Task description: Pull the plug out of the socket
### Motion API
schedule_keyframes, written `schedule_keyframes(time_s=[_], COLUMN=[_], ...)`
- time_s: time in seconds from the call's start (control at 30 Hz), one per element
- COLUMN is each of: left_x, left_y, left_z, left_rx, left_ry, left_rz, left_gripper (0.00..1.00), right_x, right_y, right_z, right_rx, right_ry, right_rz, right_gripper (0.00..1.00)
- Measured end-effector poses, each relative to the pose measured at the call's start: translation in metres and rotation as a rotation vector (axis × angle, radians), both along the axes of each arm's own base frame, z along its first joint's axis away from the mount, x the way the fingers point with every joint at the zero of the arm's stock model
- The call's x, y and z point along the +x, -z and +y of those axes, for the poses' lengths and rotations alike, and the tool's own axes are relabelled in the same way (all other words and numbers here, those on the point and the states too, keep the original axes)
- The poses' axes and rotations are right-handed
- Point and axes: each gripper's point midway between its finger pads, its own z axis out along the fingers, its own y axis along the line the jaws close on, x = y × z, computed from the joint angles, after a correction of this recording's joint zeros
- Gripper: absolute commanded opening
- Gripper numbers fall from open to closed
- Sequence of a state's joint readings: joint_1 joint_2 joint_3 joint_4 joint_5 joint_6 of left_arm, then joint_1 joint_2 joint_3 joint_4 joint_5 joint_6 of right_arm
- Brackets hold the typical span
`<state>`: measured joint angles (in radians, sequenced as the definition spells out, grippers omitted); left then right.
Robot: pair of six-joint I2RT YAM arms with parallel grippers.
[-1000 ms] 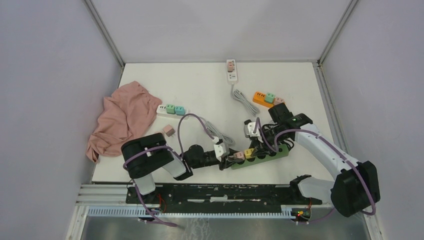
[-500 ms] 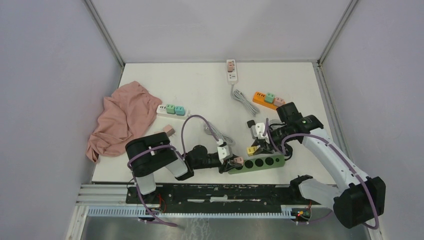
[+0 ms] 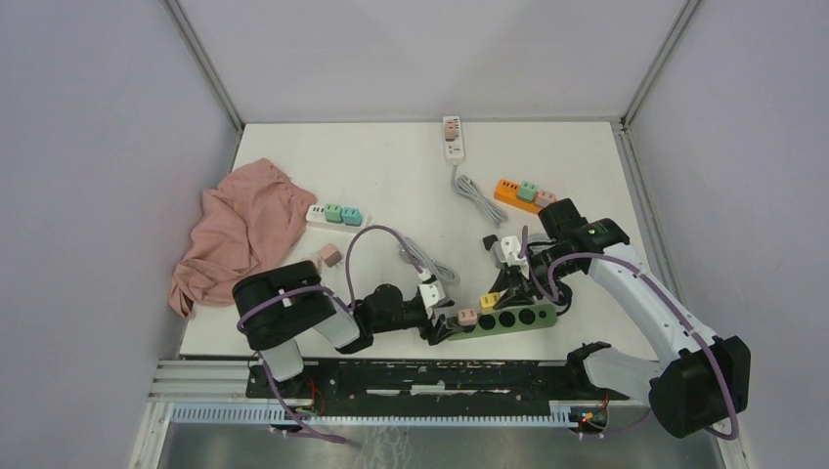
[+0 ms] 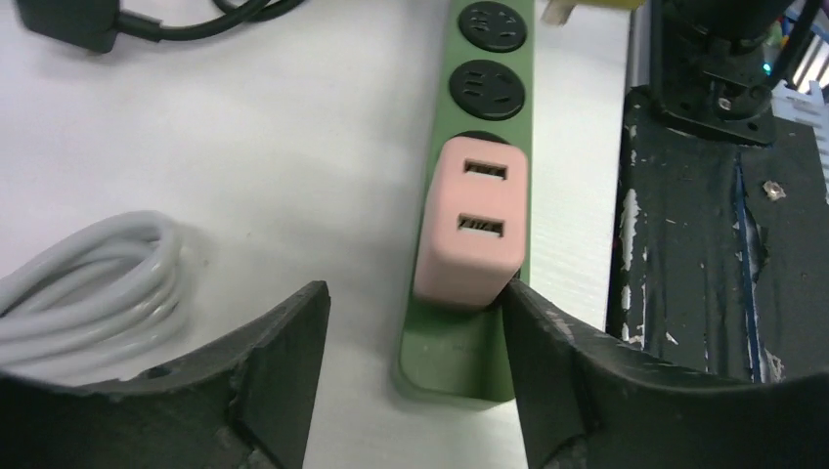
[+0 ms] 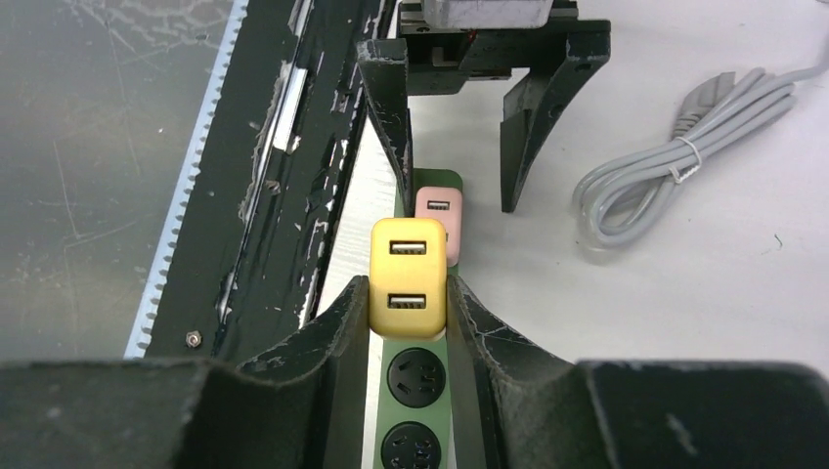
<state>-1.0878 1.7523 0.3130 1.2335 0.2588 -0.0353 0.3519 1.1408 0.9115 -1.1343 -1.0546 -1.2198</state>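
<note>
Pale lilac walls close in a white desk (image 3: 391,166) with a black rail (image 3: 420,376) along its near edge; a green power strip (image 3: 508,318) lies slantwise just behind that rail. A pink plug (image 4: 472,223) sits in the socket at the strip's left end; the left arm (image 3: 293,313) lies low across the desk, and its jaws stand partly open astride that end of the strip, one finger (image 4: 547,332) just beside the pink plug's corner, the other (image 4: 283,337) apart from it over bare desk. The right arm (image 3: 635,283) reaches in from the right; its jaws are clamped on the sides of a yellow plug (image 5: 408,277), which hangs over the strip next to the pink one, with open sockets (image 5: 408,376) showing beneath it. A coil of grey cable (image 4: 88,283) lies beside the left jaws. Further back are a crumpled pink cloth (image 3: 235,230) at the left edge, a white strip (image 3: 334,215) carrying green plugs, a loose pink plug (image 3: 328,255) near it, an orange strip (image 3: 523,192) on the right, and a white power strip (image 3: 453,138) at the far edge with its cable (image 3: 477,198) bunched below.
</note>
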Motion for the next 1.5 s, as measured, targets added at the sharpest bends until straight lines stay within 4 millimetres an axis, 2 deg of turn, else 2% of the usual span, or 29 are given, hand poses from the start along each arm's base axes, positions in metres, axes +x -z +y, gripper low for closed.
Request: schedule_keyframes(time_s=[0.1,0.33,0.47,0.6,0.7,0.93,1.27,1.5], left_x=[0.004,0.007,0.007,0.012,0.016,0.022,0.029,0.049], left_y=[0.000,-0.050,-0.064,-0.079,-0.086,-0.098,-0.124,-0.136], left_z=[0.011,0.016,0.024,0.037,0.047,0.065,0.070,0.068], left_rx=[0.025,-0.059,-0.070,-0.086,-0.096,-0.125,-0.198,-0.163], left_ry=[-0.048,-0.085,-0.124,-0.208,-0.271,-0.387,-0.479,-0.619], left_rz=[0.018,-0.002,0.032,0.077,0.108,0.180,0.282,0.359], left_gripper=[0.78,0.79,0.79,0.84,0.89,0.93,0.89,0.87], right_x=[0.004,0.011,0.018,0.028,0.035,0.052,0.074,0.081], right_y=[-0.008,-0.018,-0.024,-0.032,-0.034,-0.038,-0.038,-0.035], right_z=[0.000,0.003,0.005,0.010,0.013,0.019,0.022,0.023], right_rx=[0.011,0.034,0.053,0.083,0.095,0.113,0.122,0.111], right_ry=[0.034,0.119,0.189,0.256,0.290,0.382,0.504,0.550], right_rz=[0.024,0.128,0.206,0.284,0.341,0.469,0.647,0.705], right_gripper=[0.00,0.00,0.00,0.00,0.00,0.00,0.01,0.02])
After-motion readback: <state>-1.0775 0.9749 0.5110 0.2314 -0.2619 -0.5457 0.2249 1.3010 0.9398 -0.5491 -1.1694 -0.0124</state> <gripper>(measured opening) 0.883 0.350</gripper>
